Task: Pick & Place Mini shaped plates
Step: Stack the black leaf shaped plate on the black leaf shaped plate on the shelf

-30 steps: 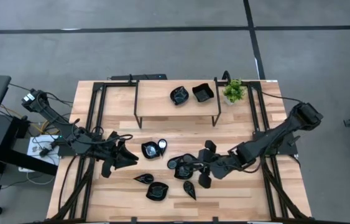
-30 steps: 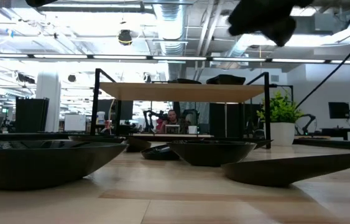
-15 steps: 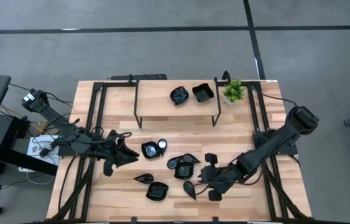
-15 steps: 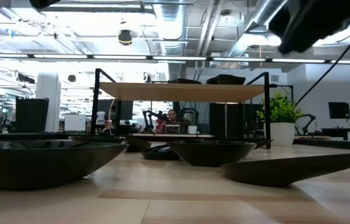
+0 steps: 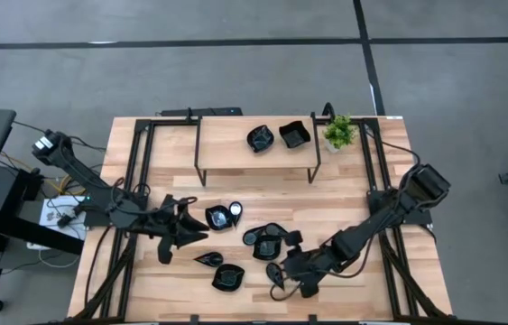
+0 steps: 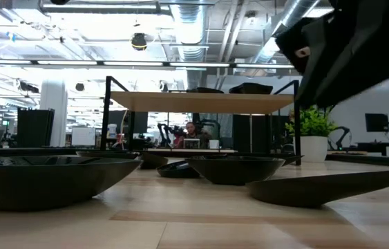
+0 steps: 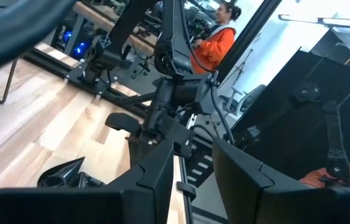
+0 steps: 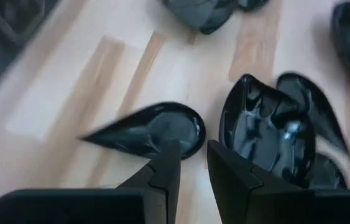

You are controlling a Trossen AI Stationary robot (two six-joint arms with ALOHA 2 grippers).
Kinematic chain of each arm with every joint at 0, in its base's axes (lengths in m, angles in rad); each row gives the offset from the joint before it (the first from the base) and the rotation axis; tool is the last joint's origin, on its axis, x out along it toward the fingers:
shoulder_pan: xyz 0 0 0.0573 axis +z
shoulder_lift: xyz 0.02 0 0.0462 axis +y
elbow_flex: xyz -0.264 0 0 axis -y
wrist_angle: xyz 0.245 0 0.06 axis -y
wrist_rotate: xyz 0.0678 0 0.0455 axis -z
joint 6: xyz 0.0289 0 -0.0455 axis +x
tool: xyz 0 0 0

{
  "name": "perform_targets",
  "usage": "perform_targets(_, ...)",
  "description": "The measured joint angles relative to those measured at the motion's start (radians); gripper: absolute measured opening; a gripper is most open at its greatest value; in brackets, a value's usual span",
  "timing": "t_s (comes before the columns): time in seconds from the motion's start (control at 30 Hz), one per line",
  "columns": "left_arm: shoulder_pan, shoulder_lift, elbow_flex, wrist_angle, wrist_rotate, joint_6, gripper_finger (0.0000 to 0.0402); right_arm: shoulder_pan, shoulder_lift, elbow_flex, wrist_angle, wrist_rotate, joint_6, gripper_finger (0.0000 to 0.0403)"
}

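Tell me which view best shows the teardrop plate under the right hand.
The right wrist view: the teardrop plate lies whole just past the right hand. The high view shows it small, partly covered. The low view shows it side-on; the left wrist view doesn't identify it.

Both arms are dark, near-black all over, built from slim straight links with chunky block-shaped joints. The left arm (image 5: 100, 194) trails loose black cables along its length, bunching up near the wrist. The right arm (image 5: 389, 217) carries a boxy shoulder housing and a thin cable running alongside. Up close, the right arm's fingers (image 8: 168, 168) are matte black, flat-faced, angular wedges. The left arm's fingers (image 7: 156, 171) show the same squared, moulded black plastic look.
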Motion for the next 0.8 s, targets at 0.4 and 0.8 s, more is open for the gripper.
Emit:
perform_targets(0.4,0.0,0.034,0.0,0.025,0.0,-0.02,0.0113,-0.045,0.091,0.06,-0.033,0.004,-0.357,0.0075)
perform_targets(0.8,-0.001,0.034,0.0,0.039,-0.004,-0.021,0.0113,-0.049,0.116,0.08,-0.13,0.022,-0.497,0.0075)
